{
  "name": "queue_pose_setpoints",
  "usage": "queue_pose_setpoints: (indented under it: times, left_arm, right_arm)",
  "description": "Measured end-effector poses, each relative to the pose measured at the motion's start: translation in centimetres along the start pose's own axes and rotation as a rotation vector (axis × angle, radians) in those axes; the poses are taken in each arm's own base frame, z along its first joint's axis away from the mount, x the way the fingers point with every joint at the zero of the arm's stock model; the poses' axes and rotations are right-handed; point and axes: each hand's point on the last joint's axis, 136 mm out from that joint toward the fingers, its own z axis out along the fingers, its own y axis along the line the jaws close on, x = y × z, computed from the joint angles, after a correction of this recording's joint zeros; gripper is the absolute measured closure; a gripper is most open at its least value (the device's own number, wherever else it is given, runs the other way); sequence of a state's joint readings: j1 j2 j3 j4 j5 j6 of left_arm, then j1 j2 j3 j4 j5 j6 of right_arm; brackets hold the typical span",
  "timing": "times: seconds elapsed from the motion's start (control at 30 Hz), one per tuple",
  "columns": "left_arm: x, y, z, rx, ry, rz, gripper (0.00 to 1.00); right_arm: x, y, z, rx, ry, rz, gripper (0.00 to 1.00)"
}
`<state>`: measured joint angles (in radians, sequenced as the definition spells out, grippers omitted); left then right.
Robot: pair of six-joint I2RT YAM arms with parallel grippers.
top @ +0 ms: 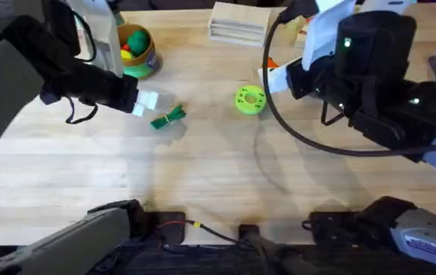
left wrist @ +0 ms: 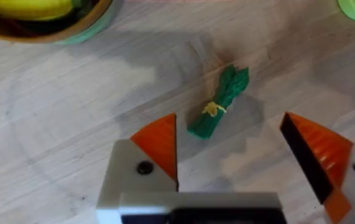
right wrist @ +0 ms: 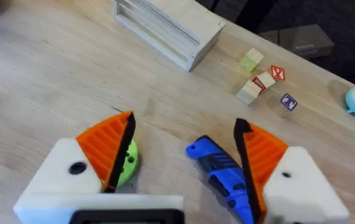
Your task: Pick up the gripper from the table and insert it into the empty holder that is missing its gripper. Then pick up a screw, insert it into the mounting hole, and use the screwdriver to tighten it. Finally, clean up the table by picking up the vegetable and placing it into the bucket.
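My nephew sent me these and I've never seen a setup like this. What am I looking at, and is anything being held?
These are two robot arms at a wooden table. One picture looks down from above; the other two come from cameras on each wrist. The left gripper, fingers open, hovers over the vegetable, a small green leafy toy, near the bucket. The right gripper, also open, has the screwdriver lying between its fingers, beside a lime green disc. A wooden box and small blocks lie farther back. Nothing is held.
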<state>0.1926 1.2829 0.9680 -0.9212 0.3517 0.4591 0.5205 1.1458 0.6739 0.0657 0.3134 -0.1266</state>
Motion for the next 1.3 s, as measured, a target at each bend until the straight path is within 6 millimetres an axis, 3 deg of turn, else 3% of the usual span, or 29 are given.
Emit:
queue_pose_setpoints:
  times: [0.23,0.37,0.5,1.03,1.1,1.17,1.3]
  left_arm:
    - [0.4,-1.2,2.0,0.021,0.077,0.160,0.006]
    - [1.4,-2.1,5.1,0.019,0.205,0.270,0.006]
    - [2.3,-1.7,6.5,0.034,0.266,0.258,0.006]
    - [2.9,-0.8,9.0,0.040,0.314,0.252,0.019]
    - [2.9,-0.8,9.0,0.040,0.313,0.252,0.082]
    - [2.8,-0.7,9.0,0.038,0.312,0.252,0.224]
    - [2.8,-0.7,9.3,0.042,0.309,0.255,0.712]
  right_arm:
    - [0.0,0.0,0.0,0.000,0.000,0.000,0.010]
    - [0.0,0.0,0.0,0.000,0.001,0.000,0.010]
    - [0.3,0.1,0.2,-0.001,0.011,-0.003,0.010]
    - [0.4,0.1,0.3,-0.002,0.014,-0.004,0.010]
    - [0.4,0.1,0.3,-0.002,0.014,-0.004,0.010]
    - [0.4,0.1,0.3,-0.002,0.014,-0.004,0.010]
    - [0.4,0.1,0.3,-0.002,0.014,-0.004,0.010]
